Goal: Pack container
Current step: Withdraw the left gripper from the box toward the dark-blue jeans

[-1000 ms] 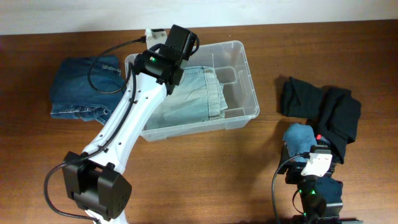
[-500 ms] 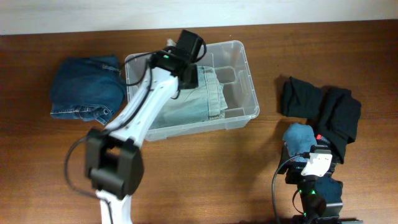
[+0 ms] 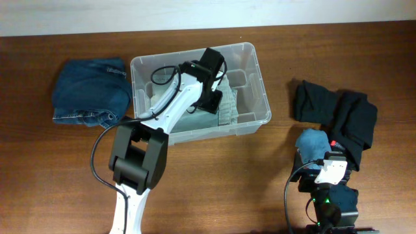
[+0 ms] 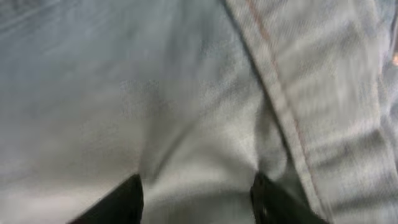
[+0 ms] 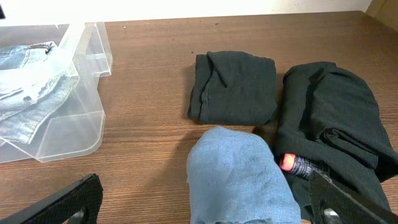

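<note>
Denim point(image 4: 186, 93) fills left wrist view, left pincer point(image 4: 198, 202) apart; overhead and right wrist view show container point(image 3: 263, 91); right pincer point(image 5: 205, 186) apart.

You have the large rectangular clear plastic bin point(image 3: 250, 62) standing upright and open-topped on the brown wooden table point(image 3: 214, 182), towards its far edge. It sits slightly askew (right end farther back). It has rounded corners, a rim and moulded inner ridges. A folded pale-blue denim garment point(image 3: 227, 107) lies inside it, and the right end is bare.
</note>
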`<state>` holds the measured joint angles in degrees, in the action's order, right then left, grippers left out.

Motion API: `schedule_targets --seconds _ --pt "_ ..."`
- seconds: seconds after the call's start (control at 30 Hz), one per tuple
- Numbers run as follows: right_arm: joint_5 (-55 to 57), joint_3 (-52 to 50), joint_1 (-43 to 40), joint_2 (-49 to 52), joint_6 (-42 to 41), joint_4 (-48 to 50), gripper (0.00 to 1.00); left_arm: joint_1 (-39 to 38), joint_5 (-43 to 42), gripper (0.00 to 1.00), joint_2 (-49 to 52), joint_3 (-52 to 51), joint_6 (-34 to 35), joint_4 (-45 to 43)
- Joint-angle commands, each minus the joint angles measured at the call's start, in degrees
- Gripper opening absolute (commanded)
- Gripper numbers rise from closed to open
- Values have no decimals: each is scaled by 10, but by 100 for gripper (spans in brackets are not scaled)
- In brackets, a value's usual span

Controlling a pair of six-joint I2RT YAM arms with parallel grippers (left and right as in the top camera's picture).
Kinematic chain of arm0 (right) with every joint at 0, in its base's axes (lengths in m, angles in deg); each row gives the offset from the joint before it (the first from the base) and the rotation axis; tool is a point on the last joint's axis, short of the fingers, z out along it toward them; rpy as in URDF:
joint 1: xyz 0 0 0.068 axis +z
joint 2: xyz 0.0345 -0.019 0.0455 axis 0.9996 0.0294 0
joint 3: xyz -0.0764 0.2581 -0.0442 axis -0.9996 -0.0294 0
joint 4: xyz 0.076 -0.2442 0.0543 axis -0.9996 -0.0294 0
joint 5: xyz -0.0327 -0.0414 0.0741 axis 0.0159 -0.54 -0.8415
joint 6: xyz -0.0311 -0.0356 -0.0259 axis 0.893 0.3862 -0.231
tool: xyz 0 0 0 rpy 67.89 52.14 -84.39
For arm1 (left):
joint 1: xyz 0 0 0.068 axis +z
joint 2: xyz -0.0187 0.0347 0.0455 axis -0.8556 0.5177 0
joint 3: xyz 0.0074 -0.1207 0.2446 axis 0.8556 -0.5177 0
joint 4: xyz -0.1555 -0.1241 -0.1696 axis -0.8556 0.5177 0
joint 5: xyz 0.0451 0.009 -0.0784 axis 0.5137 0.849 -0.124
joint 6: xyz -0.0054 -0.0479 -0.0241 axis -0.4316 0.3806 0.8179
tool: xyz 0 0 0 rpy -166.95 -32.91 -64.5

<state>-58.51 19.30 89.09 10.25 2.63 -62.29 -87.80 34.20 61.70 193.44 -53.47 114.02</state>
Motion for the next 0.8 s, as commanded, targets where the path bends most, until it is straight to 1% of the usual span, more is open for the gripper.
schedule_targets --seconds 0.0,0.1,0.13,0.2,0.23,0.27,0.3,0.33,0.43,0.5,0.53,0.63,0.77 --pt "5 -4 -4 -4 -2 -2 98 7 -14 57 -3 148 -21 85" --pt "5 -4 -4 -4 -2 -2 98 21 -14 58 -6 271 -21 165" --pt "5 -4 -4 -4 -2 -2 98 28 -10 61 -6 313 -18 189" --pt "5 -4 -4 -4 -2 -2 98 45 25 73 -6 393 5 231" --pt "5 -4 -4 -4 -2 -2 99 59 58 82 -6 436 24 254" --pt "5 -4 -4 -4 -2 -2 99 68 75 86 -6 457 33 265" --pt "5 -4 -4 -4 -2 -2 98 87 104 92 -6 490 48 286" --pt "5 -4 -4 -4 -2 -2 98 103 118 93 -6 508 56 299" --pt "5 -4 -4 -4 -2 -2 98 172 121 95 -6 533 64 328" --pt "5 -4 -4 -4 -2 -2 98 233 120 96 -3 530 90 351" --pt "5 -4 -4 -4 -2 -2 99 265 114 98 0 526 103 360" --pt "5 -4 -4 -4 -2 -2 98 358 71 98 15 504 106 368" --pt "5 -4 -4 -4 -2 -2 98 453 0 98 44 476 106 359"
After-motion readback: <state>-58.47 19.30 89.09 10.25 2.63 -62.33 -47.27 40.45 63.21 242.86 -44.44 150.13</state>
